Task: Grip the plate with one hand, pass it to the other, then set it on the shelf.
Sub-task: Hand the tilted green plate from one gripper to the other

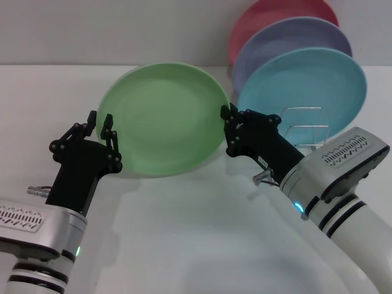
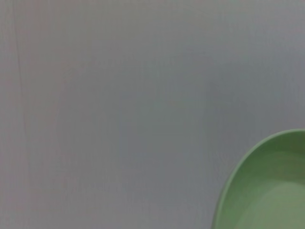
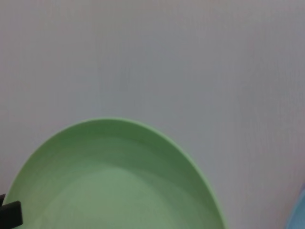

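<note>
Matte light-green plate [image 1: 162,116], round and shallow with a low rim, is tilted up with its concave face toward the camera, above the white tabletop [image 1: 184,233]. Right hand [image 1: 231,125] is clamped on the plate's right rim, black linkage reaching up-left from its silver-white arm. Left hand [image 1: 101,128] sits nearly closed at the plate's left rim, contact unclear. Right of the plate, the silver wire shelf [image 1: 303,125] carries sky-blue [image 1: 306,86], lavender [image 1: 294,37] and pink [image 1: 275,15] plates.

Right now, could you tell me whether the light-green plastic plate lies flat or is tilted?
Tilted: the light-green plastic plate faces the camera, its edge in the right claw.
</note>
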You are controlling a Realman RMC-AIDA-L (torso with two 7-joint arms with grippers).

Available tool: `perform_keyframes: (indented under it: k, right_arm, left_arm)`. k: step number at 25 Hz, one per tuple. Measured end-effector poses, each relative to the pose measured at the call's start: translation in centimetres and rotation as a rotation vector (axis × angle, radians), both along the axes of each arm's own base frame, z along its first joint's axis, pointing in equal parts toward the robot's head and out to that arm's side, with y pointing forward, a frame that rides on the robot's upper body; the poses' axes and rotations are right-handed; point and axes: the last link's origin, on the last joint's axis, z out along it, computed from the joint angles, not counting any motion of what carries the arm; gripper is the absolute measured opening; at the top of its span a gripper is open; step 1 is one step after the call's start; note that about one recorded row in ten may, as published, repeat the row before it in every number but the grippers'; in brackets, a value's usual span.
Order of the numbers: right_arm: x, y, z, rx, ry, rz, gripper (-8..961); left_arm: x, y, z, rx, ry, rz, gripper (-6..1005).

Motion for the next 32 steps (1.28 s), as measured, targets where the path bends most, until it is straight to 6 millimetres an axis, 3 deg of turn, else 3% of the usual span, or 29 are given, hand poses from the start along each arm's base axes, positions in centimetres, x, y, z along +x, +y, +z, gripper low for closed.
perform_keyframes:
  k: [4, 9, 14, 21, 28, 32]
  right_arm:
    - [0.0, 0.0, 0.0, 0.0, -0.001, 0.001, 29]
    - [0.0, 0.0, 0.1, 0.003, -0.001, 0.0, 29]
    - [0.0, 0.2, 0.2, 0.009, 0.003, -0.004, 28]
    - [-0.1, 0.3, 0.2, 0.016, -0.001, 0.002, 28]
    - [-1.4, 0.1, 1.8, 0.104, 0.032, 0.133, 30]
    - [-1.8, -0.1, 2.7, 0.172, 0.021, 0.193, 30]
  left_arm:
    - [-0.1, -0.1, 0.2, 0.007, -0.01, 0.001, 111]
    - [-0.3, -0.5, 1.3, 0.067, -0.043, -0.007, 329]
    - [-0.5, -1.2, 2.9, 0.159, -0.102, -0.029, 471]
    - [-1.6, -1.6, 5.5, 0.264, -0.243, -0.039, 471]
    - [-5.5, 0.4, 8.4, 0.287, -0.421, 0.008, 472]
    - [-6.3, 1.2, 9.0, 0.27, -0.471, 0.017, 472]
